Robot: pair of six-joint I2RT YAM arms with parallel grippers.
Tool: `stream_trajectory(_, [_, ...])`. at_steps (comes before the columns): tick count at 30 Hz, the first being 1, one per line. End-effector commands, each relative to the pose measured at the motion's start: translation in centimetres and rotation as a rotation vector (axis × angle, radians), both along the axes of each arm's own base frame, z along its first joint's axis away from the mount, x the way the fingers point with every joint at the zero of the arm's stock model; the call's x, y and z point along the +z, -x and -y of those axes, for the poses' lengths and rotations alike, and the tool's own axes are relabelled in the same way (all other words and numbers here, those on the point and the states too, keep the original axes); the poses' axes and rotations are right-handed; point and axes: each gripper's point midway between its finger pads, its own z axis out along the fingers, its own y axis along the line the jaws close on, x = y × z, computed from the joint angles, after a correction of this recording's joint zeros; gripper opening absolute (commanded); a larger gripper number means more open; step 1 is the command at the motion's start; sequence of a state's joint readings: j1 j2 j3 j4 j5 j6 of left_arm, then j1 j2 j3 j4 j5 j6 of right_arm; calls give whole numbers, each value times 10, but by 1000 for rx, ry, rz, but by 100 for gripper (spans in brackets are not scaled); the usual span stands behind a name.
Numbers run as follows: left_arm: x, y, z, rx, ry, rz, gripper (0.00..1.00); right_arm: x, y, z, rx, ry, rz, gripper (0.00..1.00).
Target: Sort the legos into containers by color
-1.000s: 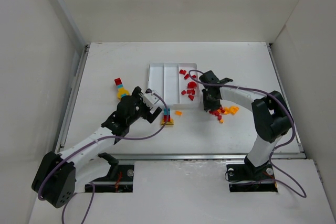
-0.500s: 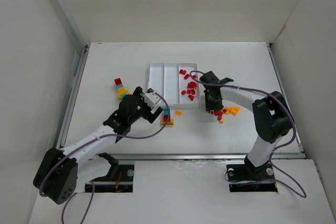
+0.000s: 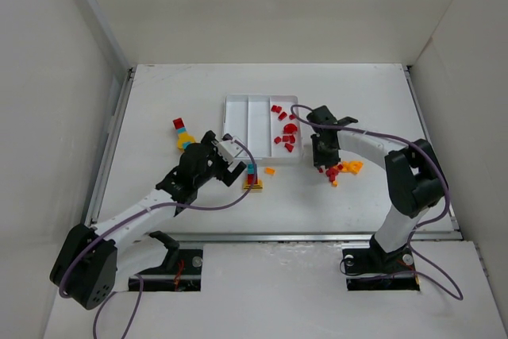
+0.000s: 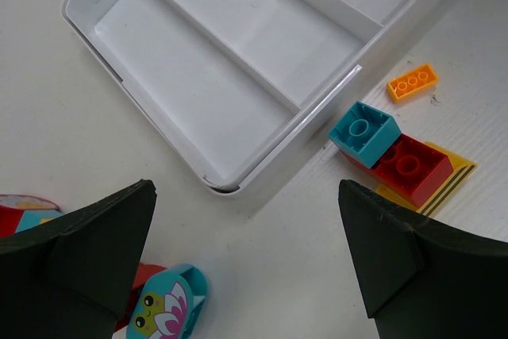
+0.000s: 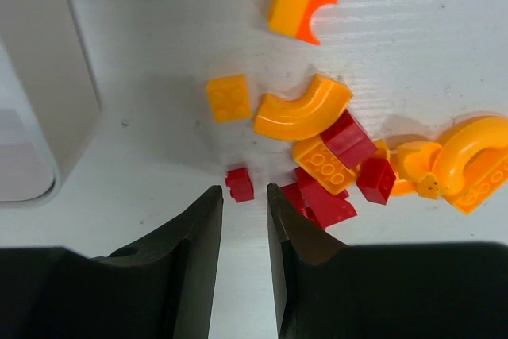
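Right wrist reveals right hand slightly parted behind red brick (apparently untouched); left hand gapes.

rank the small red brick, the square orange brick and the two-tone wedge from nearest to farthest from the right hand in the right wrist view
From the right hand:
1. small red brick, just ahead of the fingertips, in line with the gap.
2. square orange brick, further ahead, slightly left.
3. two-tone wedge, near the top edge, off to the right.
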State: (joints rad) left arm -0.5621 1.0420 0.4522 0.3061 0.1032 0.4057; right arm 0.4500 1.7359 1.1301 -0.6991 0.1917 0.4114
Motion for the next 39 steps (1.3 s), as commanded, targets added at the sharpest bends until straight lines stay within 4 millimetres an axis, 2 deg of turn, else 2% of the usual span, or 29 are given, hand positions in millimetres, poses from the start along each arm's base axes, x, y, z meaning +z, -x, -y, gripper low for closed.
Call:
stream_trajectory(1, [33, -7, 6, -8, 46, 88, 99, 4, -12, -14, 53, -63, 41, 35])
stream_trajectory(5, [31, -6, 5, -11, 38, 91, 99, 10, -18, -15, 82, -64, 67, 35])
stream_trajectory(9, [32, -5, 4, -11, 43, 99, 99, 0, -20, -13, 76, -32, 36, 35])
stream_trajectory(17, [30, -6, 1, 7, 37, 103, 99, 5, -22, -5, 39, -10, 48, 35])
stream_trajectory(20, [32, -7, 2, 7, 42, 110, 99, -5, -17, -4, 42, -7, 16, 35])
stream_trajectory(25, [34, -8, 2, 4, 41, 125, 99, -10, -10, -12, 67, -55, -3, 19])
stream_trajectory(29, [30, -8, 0, 13, 33, 118, 99, -7, -11, -12, 58, -61, 5, 0])
stream_trajectory(31, [30, -8, 0, 13, 33, 118, 99, -3, -10, -10, 56, -54, 10, 0])
stream_trajectory(35, [33, -7, -1, 13, 38, 126, 99, 26, -20, -18, 51, -100, 83, 0])
stream_trajectory(36, [35, -8, 0, 13, 43, 134, 99, 43, -27, -23, 45, -136, 128, 0])
stream_trajectory(38, [28, -6, -4, 23, 37, 132, 99, 65, -41, -30, 38, -172, 201, 0])
stream_trajectory(39, [31, -7, -3, 23, 45, 145, 99, 84, -52, -36, 28, -203, 254, 0])
